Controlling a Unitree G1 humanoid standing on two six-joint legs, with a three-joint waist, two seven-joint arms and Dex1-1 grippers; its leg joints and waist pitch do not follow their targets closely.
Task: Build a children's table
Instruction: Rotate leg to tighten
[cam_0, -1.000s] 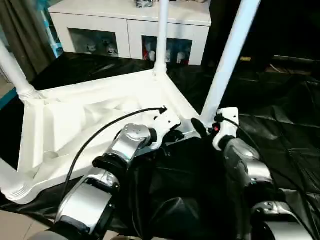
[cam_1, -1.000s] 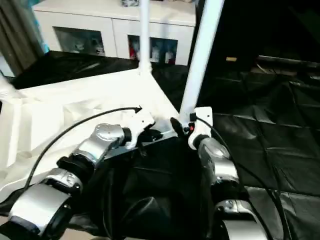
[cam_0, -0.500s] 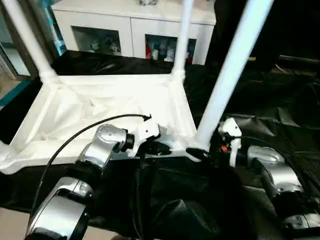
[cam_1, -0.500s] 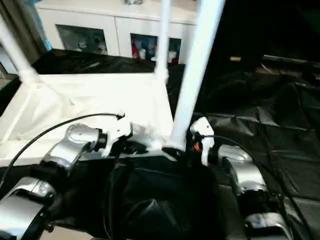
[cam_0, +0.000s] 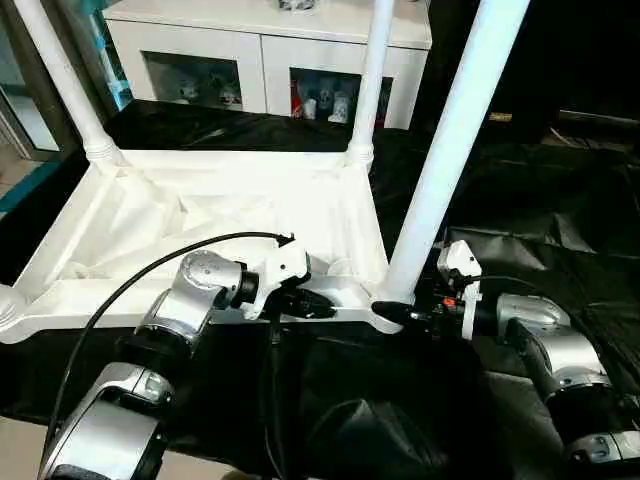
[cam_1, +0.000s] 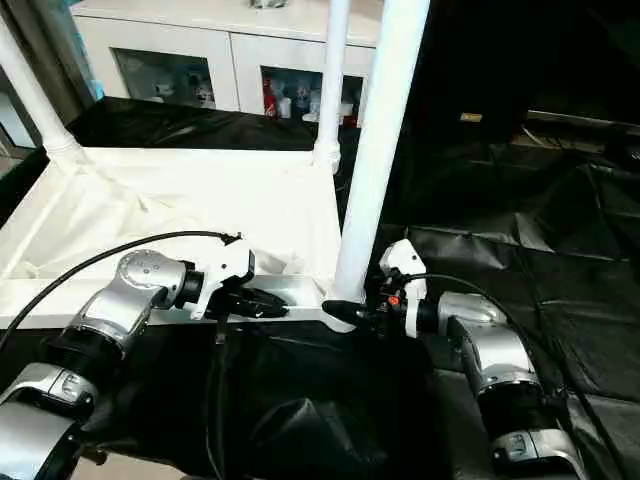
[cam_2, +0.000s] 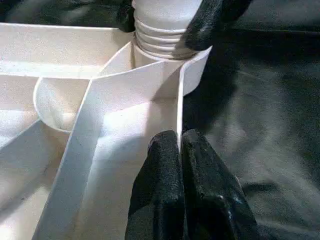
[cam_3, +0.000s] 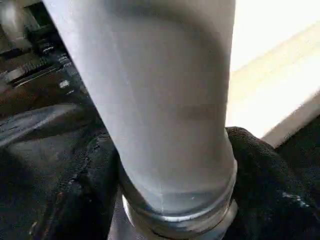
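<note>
The white children's table (cam_0: 200, 215) lies upside down on the black-covered work table, ribbed underside up and its legs pointing upward. My left gripper (cam_0: 318, 303) is shut on the thin near rim of the top, and its fingers (cam_2: 162, 165) pinch the rim wall close to the corner socket (cam_2: 165, 45). My right gripper (cam_0: 395, 312) is shut on the base of the near right leg (cam_0: 450, 140), one finger (cam_3: 260, 170) on each side of the tube (cam_3: 165, 100). Two far legs (cam_0: 370, 80) (cam_0: 60, 80) stand in their sockets.
A white cabinet (cam_0: 260, 50) with glass-fronted shelves stands behind the work table. Wrinkled black cover (cam_0: 560, 220) spreads to the right and hangs over the near edge. Pale floor (cam_0: 15, 455) shows at the lower left. A black cable (cam_0: 130, 290) loops over my left forearm.
Over the last second the upturned table has swung round with both grippers on it and now lies square to the cabinet. The near right leg stands more upright.
</note>
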